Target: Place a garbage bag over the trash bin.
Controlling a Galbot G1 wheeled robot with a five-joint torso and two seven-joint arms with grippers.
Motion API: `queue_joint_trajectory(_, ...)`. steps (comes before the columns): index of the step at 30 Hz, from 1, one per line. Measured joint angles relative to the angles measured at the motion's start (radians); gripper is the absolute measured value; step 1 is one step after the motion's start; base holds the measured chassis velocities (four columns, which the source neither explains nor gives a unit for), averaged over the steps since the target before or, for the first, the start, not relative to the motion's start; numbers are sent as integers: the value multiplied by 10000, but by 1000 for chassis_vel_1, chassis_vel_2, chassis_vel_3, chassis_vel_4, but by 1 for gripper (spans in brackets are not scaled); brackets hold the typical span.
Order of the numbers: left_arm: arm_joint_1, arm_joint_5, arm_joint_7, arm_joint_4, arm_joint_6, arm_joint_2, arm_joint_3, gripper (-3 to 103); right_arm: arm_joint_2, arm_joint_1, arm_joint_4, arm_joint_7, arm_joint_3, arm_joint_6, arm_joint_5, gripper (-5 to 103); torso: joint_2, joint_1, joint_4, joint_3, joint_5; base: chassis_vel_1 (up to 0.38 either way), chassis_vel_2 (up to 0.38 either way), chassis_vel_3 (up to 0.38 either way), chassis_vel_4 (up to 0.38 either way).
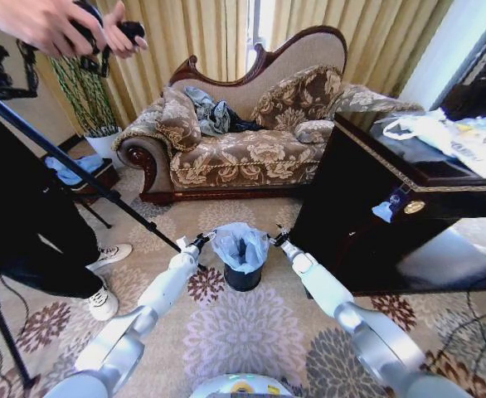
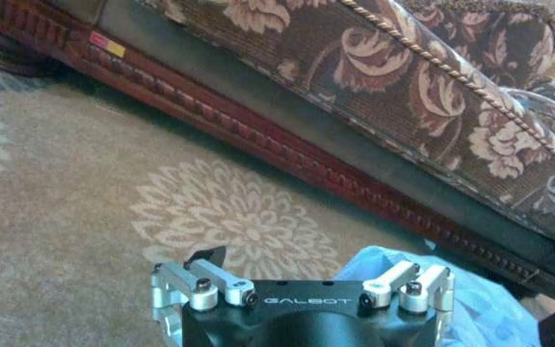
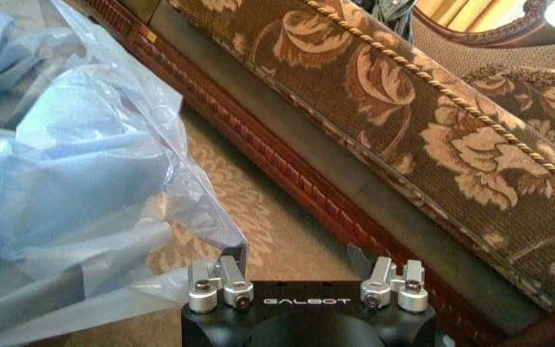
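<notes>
- Claws flank the bin point(image 1: 243, 278) on the carpet: left claw point(image 1: 200, 242) and right claw point(image 1: 278, 238), both open, holding nothing.
- Bag point(image 1: 240, 245) sits between them, draped over the bin's rim; each claw about equally near.

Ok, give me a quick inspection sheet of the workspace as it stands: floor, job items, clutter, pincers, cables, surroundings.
Surface: floral carpet, bin standing on it.
Job's things: garbage bag draped over and into the trash bin, bunched, bin's lower wall bare.
Clutter: clothes on the sofa; white bags on the dark cabinet.
Grippers: left pincer and right pincer flank the bag, both open.
Cables: some on the floor at far right.
Surroundings: tripod, a person beside it; curtains.
</notes>
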State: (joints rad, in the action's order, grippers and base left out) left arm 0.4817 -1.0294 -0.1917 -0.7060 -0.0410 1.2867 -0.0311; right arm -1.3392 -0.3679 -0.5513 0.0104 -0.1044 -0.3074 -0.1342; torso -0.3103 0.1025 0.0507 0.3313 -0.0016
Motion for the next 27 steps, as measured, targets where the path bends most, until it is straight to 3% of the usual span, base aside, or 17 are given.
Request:
queue_joint_trajectory(17, -49, 270, -258, 587, -81, 213, 184, 100, 441, -426, -134, 596, -15, 75, -96, 70, 0, 0, 0, 0, 1, 0, 0, 0, 0)
queue_joint_trajectory(27, -111, 300, -310, 803, -88, 190, -11, 100, 37, -211, 280, 587, -44, -276, 193, 70, 0, -1, -2, -1, -1, 0, 0, 0, 0)
